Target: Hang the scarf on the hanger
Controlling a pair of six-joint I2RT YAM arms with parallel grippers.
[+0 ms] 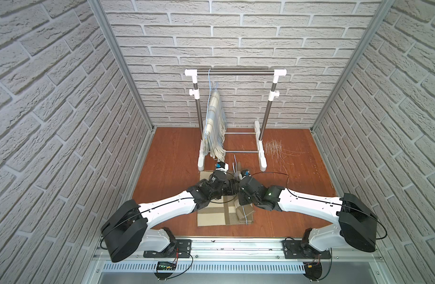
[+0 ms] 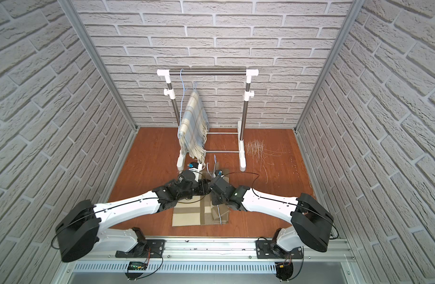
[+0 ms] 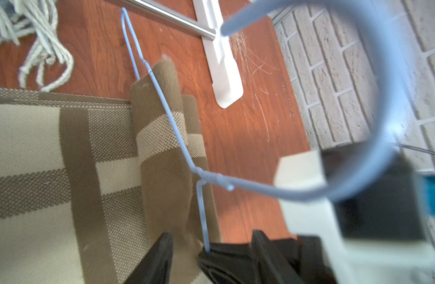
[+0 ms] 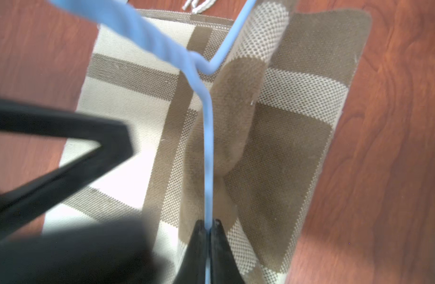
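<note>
Arms meet low over the middle of the wooden floor in both top views, the left arm and right arm crossing above the scarf, a beige and brown check lying flat toward the front edge. The hanger, thin blue wire, lies along the scarf's right side, so most of the cloth spreads to its left. Its long axis runs front to back, toward the rack at the back edge, where a blue checked scarf already hangs.

From the left wrist, the left gripper stands with jaws apart, gripping nothing. The hanger's wire passes between its fingers, and the hook arcs close by the lens. A raised fold of the scarf runs beside the wire, touching it.

From the right wrist, the right gripper is pinched tight on the wire, which runs straight out from its tips along that fold.

I'd judge the lift belongs to the right arm, while the left, nearer the flat cloth, feeds or steadies it. Whether the fold sits fully over the bar I cannot tell.
</note>
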